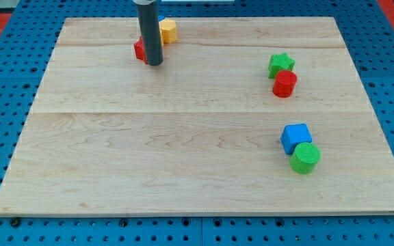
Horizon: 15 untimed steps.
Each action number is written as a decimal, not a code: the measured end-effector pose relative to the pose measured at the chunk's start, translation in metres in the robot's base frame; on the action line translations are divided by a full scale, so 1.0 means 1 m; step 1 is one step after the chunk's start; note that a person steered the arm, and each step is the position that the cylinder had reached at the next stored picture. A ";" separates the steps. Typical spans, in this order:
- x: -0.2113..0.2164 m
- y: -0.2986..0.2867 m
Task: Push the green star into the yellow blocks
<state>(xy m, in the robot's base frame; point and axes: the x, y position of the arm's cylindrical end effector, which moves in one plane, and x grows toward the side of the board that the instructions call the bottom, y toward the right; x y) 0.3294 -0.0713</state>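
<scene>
Board (183, 137) pale wood, smooth, matt, visible grain. Green star (280, 64) matt plastic-looking. Rod (149, 31) dark, smooth.

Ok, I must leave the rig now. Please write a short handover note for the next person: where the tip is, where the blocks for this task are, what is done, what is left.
My tip: at the view's top left, beside a partly hidden red block, near the yellow block.
Green star: at the view's right, touching the red cylinder, far from the yellow block.
Done: nothing visible; the star is not at the yellow yet.
Left: bring the tip to the star's right side, push it leftward to the yellow block.
</scene>
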 end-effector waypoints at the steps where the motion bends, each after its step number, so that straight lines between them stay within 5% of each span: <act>1: -0.012 0.092; 3: -0.057 0.298; 4: 0.006 0.302; 5: 0.042 0.257; 7: -0.013 0.227; 10: -0.047 0.081; 13: -0.058 0.033; 15: -0.061 0.083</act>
<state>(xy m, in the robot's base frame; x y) 0.2683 0.0121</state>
